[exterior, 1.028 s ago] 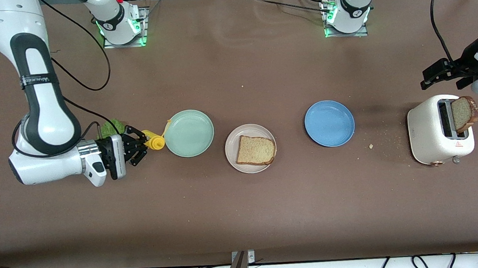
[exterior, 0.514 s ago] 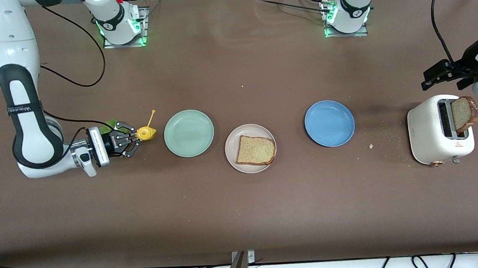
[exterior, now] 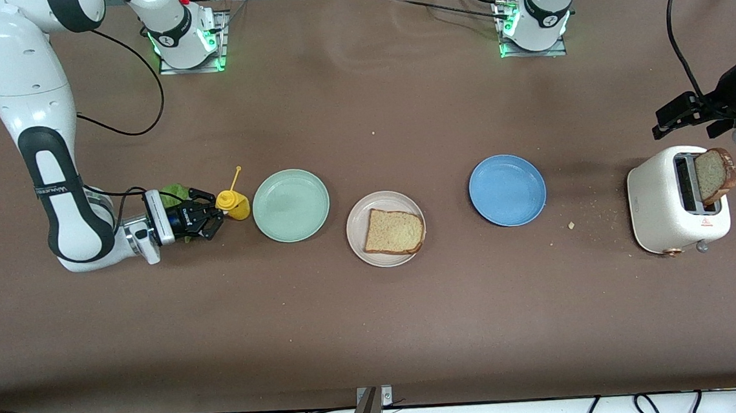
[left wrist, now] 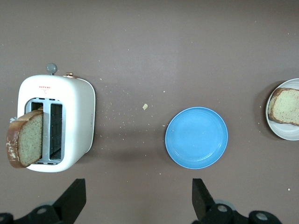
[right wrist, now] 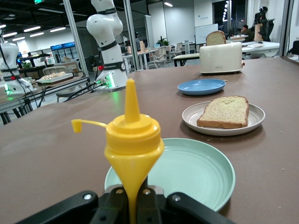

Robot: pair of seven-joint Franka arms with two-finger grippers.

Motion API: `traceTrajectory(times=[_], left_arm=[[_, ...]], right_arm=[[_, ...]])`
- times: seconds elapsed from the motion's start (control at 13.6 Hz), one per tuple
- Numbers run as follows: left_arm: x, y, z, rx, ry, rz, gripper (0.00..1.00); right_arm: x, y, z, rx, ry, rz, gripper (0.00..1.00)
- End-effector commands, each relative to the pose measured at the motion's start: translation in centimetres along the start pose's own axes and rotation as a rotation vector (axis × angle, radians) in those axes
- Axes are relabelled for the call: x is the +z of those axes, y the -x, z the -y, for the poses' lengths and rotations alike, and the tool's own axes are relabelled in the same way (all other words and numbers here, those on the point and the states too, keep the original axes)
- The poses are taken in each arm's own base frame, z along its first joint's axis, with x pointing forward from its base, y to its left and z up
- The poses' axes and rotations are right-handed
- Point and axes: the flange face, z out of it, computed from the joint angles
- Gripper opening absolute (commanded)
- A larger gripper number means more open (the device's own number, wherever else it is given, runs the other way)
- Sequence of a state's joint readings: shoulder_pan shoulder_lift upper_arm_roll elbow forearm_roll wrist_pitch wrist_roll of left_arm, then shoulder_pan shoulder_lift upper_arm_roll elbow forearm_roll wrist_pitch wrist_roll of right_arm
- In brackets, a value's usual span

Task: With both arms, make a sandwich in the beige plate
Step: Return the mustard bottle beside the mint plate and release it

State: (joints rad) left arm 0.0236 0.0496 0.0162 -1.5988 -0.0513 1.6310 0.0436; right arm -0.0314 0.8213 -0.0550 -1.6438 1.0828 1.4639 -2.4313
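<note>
The beige plate [exterior: 386, 228] sits mid-bench between the green plate [exterior: 291, 205] and blue plate [exterior: 507, 189], holding one bread slice [exterior: 394, 231]. The right pincer [exterior: 208, 212] pinches a yellow bottle [exterior: 233, 204] beside the green plate, lettuce [exterior: 174, 192] showing only in the front view. The left pincer [left wrist: 138, 200], spread wide, hangs over the toaster [left wrist: 56, 124] with a second slice [left wrist: 24, 141].

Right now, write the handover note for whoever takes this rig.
Right gripper: shut on the yellow squeeze bottle, beside the mint green plate at the right arm's end of the table; lettuce lies by its wrist.
Left gripper: open, over the table by the toaster, holding nothing.
Done: one bread slice lies on the beige plate.
Left: lettuce onto that slice, then the second slice, which is sticking out of the toaster. The blue plate holds nothing.
</note>
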Motion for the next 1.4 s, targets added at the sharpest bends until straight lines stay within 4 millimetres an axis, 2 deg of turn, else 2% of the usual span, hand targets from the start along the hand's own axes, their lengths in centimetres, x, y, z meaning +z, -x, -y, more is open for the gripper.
traceTrajectory(times=[0.0,0.22,0.66,0.73,0.88,1.17,1.32], left_arm=[[-0.2,0.1,0.2,0.003,-0.039,-0.005,1.0],[-0.2,0.1,0.2,0.003,-0.039,-0.005,1.0],[-0.2,0.1,0.2,0.003,-0.039,-0.006,1.0],[-0.2,0.1,0.2,0.003,-0.039,-0.006,1.0],[-0.1,0.0,0.2,0.003,-0.039,-0.005,1.0],[-0.1,0.0,0.2,0.003,-0.039,-0.005,1.0],[0.0,0.0,0.2,0.003,-0.039,-0.003,1.0]], right_arm=[[-0.5,-0.3,0.0,-0.053,0.006,-0.028,0.0],[-0.7,1.2,0.4,-0.113,0.018,-0.041,0.0],[-1.0,2.2,0.8,-0.104,0.021,-0.045,0.0],[-1.1,2.2,0.9,-0.103,0.022,-0.046,0.17],[-1.4,2.3,1.0,-0.1,0.02,-0.041,0.99],[-2.7,2.2,1.3,-0.092,-0.02,0.014,1.0],[-5.0,0.4,0.9,-0.041,-0.06,0.101,1.0]])
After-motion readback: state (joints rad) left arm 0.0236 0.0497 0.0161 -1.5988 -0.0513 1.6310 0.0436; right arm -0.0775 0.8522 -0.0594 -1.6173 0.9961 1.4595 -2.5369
